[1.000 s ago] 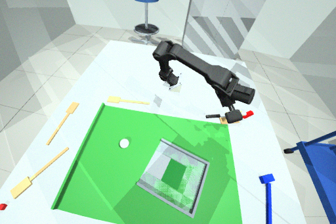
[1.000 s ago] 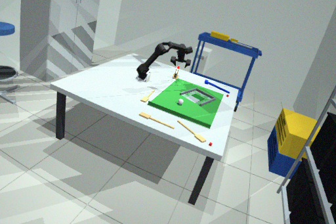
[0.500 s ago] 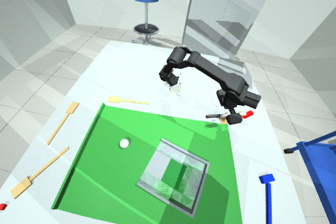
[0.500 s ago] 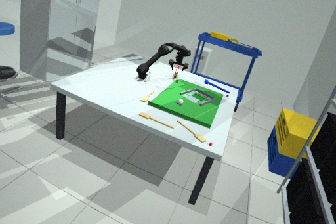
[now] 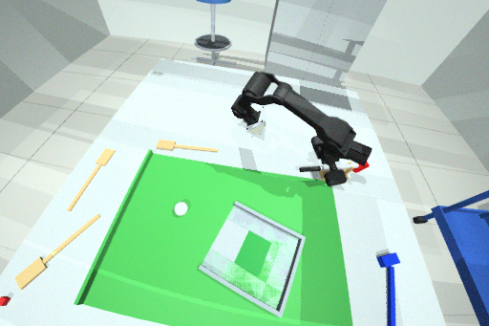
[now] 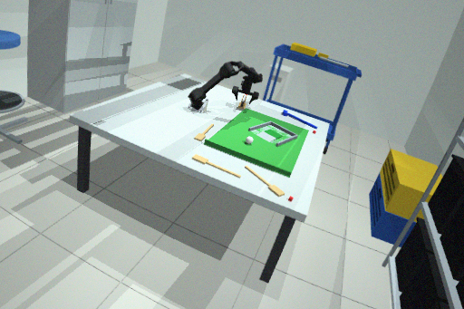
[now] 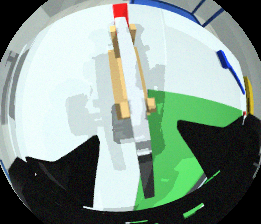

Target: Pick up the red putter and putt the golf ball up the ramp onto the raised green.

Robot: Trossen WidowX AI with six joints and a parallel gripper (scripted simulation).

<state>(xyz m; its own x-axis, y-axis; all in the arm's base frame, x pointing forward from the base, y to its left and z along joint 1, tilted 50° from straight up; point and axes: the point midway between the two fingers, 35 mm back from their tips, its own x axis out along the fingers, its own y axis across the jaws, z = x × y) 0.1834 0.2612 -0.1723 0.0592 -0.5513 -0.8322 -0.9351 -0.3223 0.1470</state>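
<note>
The putter lies raised on a wooden stand [image 7: 117,75]. Its red head [image 5: 361,167] [image 7: 120,10] points away from the mat, and its black grip [image 5: 309,168] [image 7: 147,175] is at the near end in the wrist view. My gripper [image 6: 245,97] [image 7: 139,132] is open above the putter, with the grip end of the shaft between the spread fingers in the wrist view; nothing is held. The white golf ball [image 5: 180,208] [image 6: 249,140] rests on the green mat [image 5: 143,240] [image 6: 231,137] [image 7: 162,110]. The green square [image 5: 254,253] [image 6: 270,135] lies inside the grey-walled ramp piece.
A blue putter [image 5: 391,288] [image 6: 300,119] [image 7: 230,67] lies beside the mat. Wooden paddle-like pieces [image 5: 31,272] [image 6: 204,132] lie at the other side. A low green wall [image 5: 116,226] edges the mat. A small red block [image 5: 4,300] [image 6: 290,198] sits near a table corner.
</note>
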